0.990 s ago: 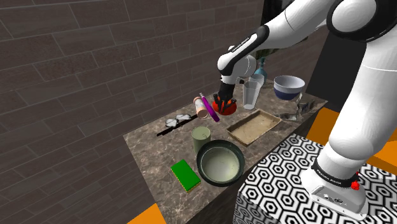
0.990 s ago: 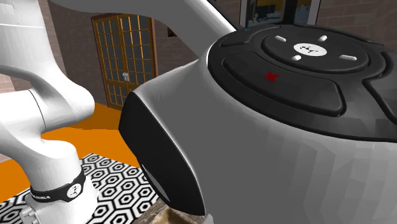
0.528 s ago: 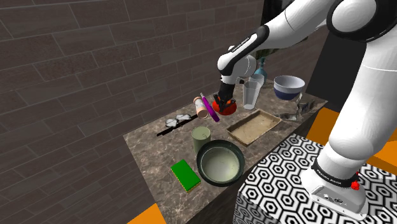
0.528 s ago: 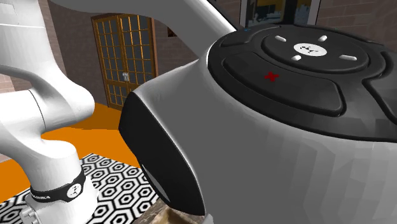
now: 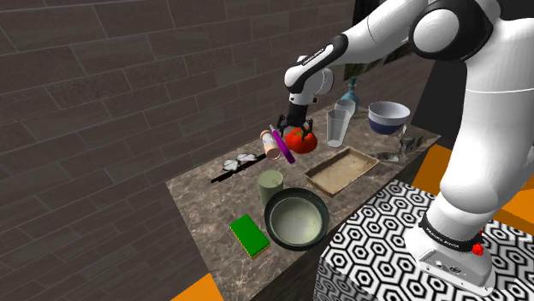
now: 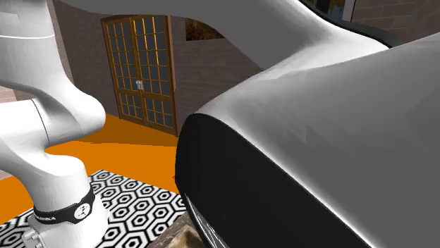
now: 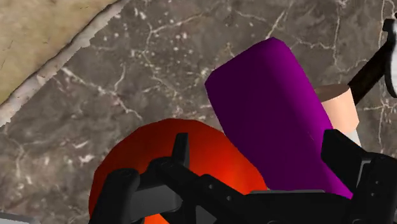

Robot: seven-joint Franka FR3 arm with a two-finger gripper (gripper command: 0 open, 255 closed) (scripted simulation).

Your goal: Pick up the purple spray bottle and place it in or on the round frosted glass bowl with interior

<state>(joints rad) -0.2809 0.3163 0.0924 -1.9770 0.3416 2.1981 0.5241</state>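
Gripper (image 5: 294,125): fingers apart, clasping nothing.
Purple spray bottle (image 5: 283,148): lying flat near the counter's (image 5: 205,203) far edge, just below the gripper, offset toward one finger.
Long axis: roughly far edge to near edge; the grasp likely needs recentring.

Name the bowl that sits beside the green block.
The large dark-rimmed bowl, right next to the green block; the white-and-blue bowl stands far off by the clear glass.

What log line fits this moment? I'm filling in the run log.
phase: pre-grasp | gripper: open over purple spray bottle | bottle: on counter, beside red object | bowl: without bottle
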